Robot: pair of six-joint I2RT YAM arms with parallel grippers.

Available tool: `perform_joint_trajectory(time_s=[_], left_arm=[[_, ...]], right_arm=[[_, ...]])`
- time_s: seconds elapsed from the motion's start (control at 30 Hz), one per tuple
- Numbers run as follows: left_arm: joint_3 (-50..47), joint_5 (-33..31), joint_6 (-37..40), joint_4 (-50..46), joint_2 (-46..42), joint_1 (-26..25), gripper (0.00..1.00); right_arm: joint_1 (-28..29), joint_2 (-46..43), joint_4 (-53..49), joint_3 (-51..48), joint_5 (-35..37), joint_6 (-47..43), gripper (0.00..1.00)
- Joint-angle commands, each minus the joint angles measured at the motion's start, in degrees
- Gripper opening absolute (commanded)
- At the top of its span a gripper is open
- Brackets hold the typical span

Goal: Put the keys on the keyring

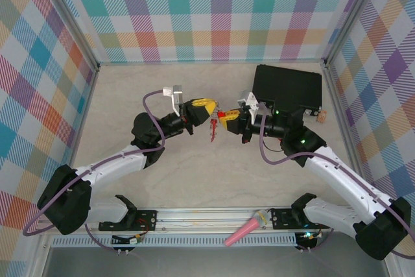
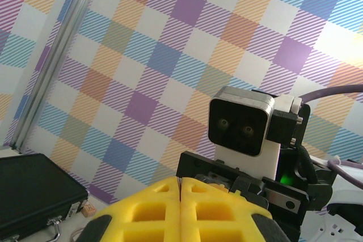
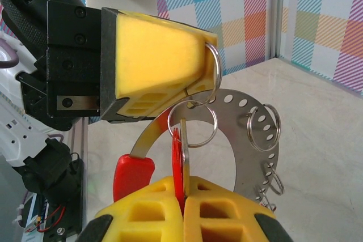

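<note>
My right gripper (image 3: 182, 182) is shut on a key (image 3: 178, 151) with a red head and a silvery blade, held upright on edge. The key's upper end stands inside a small split ring (image 3: 193, 123) hanging from the keyring (image 3: 241, 117), a flat silvery arc with holes and a red sleeve (image 3: 133, 177) at one end. My left gripper (image 3: 198, 83) pinches the keyring's top edge from the upper left. In the top view both grippers (image 1: 211, 113) (image 1: 222, 120) meet tip to tip above mid-table, with the red sleeve (image 1: 213, 133) hanging below. The left gripper (image 2: 180, 181) looks fully shut.
A black case (image 1: 287, 87) lies at the back right, right behind the right arm. A small tan object (image 1: 320, 116) sits beside it. A pink cone (image 1: 243, 230) rests on the front rail. More split rings (image 3: 264, 128) hang along the keyring.
</note>
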Motion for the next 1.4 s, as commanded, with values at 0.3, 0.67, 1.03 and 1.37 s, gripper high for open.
perform_joint_trajectory(time_s=[0.3,0.67,1.03,1.37], left_arm=[[-0.2,2.6,0.8,3.4,0.1,-0.1,0.0],[-0.9,4.7,0.3,3.6,0.7,-0.1,0.0],[-1.2,5.7,0.4,2.9,0.3,-0.1,0.0],[-1.5,7.0,3.2,-1.7,-1.5,-0.1,0.0]], right_arm=[[0.2,-0.7,-4.2,2.8,0.5,-2.9,0.02],[0.2,0.8,-5.6,5.1,-0.2,-3.2,0.02],[0.1,1.3,-7.1,6.2,1.1,-4.4,0.02],[0.1,-0.4,-11.1,7.6,3.8,-8.0,0.02]])
